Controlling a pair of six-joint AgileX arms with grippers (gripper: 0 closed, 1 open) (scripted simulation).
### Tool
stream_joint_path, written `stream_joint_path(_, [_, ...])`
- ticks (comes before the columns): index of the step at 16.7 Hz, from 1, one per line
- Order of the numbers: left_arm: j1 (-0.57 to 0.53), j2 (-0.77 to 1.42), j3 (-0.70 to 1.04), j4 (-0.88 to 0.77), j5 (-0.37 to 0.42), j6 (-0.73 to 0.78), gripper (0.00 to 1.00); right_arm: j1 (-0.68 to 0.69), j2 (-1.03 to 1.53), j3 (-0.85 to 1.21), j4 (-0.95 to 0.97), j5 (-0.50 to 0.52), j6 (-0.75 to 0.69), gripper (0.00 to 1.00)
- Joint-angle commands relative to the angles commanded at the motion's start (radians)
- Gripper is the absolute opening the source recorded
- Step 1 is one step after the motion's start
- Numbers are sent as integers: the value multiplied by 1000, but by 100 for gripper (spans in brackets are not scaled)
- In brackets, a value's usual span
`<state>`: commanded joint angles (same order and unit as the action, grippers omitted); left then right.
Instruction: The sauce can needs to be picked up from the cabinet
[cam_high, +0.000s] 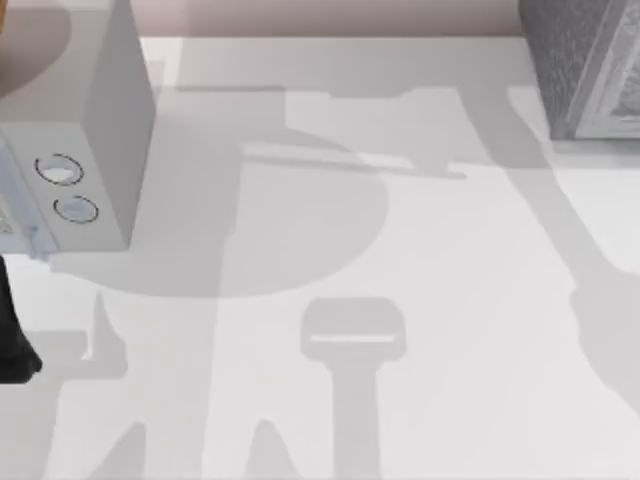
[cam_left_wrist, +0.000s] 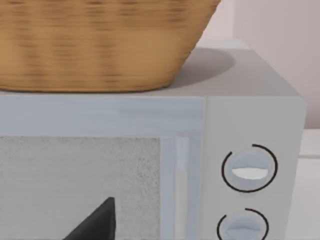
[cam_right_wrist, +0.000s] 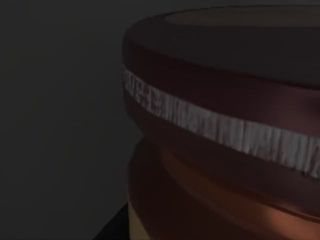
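Note:
The sauce can (cam_right_wrist: 225, 130) looms very close in the dim right wrist view. It has a dark maroon rim, a pale ribbed band and an orange-brown side, with dark shade around it. The cabinet (cam_high: 585, 60), a dark grey speckled box with a paler framed front, stands at the table's far right corner in the top view. My right gripper is right up against the can. My left arm (cam_high: 12, 340) stays parked at the table's left edge, and a dark part of my left gripper (cam_left_wrist: 97, 222) points at the pale box.
A smooth pale grey box (cam_high: 100, 120) with two round dials (cam_high: 58, 170) stands at the far left. A wicker basket (cam_left_wrist: 100, 45) sits on top of it. Arm shadows cross the white table (cam_high: 420, 260).

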<state>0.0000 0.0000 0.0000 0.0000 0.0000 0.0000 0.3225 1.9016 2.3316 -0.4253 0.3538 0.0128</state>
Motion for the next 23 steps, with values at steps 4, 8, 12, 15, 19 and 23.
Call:
stream_joint_path(4, [0, 0, 0, 0, 0, 0, 100, 0, 0, 0, 0, 0, 0, 25])
stream_joint_path(8, [0, 0, 0, 0, 0, 0, 100, 0, 0, 0, 0, 0, 0, 0])
stream_joint_path(12, [0, 0, 0, 0, 0, 0, 100, 0, 0, 0, 0, 0, 0, 0])
stream_joint_path(15, [0, 0, 0, 0, 0, 0, 100, 0, 0, 0, 0, 0, 0, 0])
stream_joint_path(19, [0, 0, 0, 0, 0, 0, 100, 26, -37, -11, -20, 21, 2, 0])
stream_joint_path(23, [0, 0, 0, 0, 0, 0, 100, 117, -176, -61, -108, 109, 1, 0])
